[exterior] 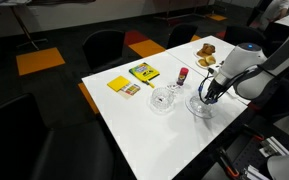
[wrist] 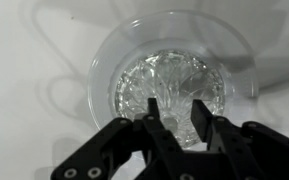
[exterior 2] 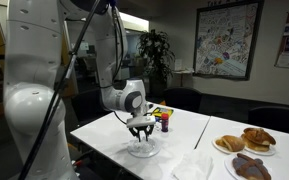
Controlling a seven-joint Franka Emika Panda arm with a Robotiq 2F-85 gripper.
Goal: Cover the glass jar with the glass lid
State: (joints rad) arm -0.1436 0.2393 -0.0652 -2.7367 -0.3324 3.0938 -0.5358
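The glass jar (exterior: 162, 100) is a small clear bowl standing alone on the white table, apart from the gripper. The glass lid (wrist: 134, 90), a cut-glass round piece, lies in a wider shallow whitish dish (wrist: 102, 60), which shows in both exterior views (exterior: 197, 108) (exterior 2: 142, 151). My gripper (wrist: 175, 108) points straight down over the dish (exterior: 208, 95) (exterior 2: 142, 131). Its fingers are drawn in around the lid's middle, at the glass. My fingers hide part of the lid.
A yellow box (exterior: 143, 72) and a yellow pad (exterior: 122, 86) lie at the table's far side. A small red-capped bottle (exterior: 182, 75) stands nearby. Plates of pastries (exterior 2: 252, 140) sit at one end. Black chairs surround the table.
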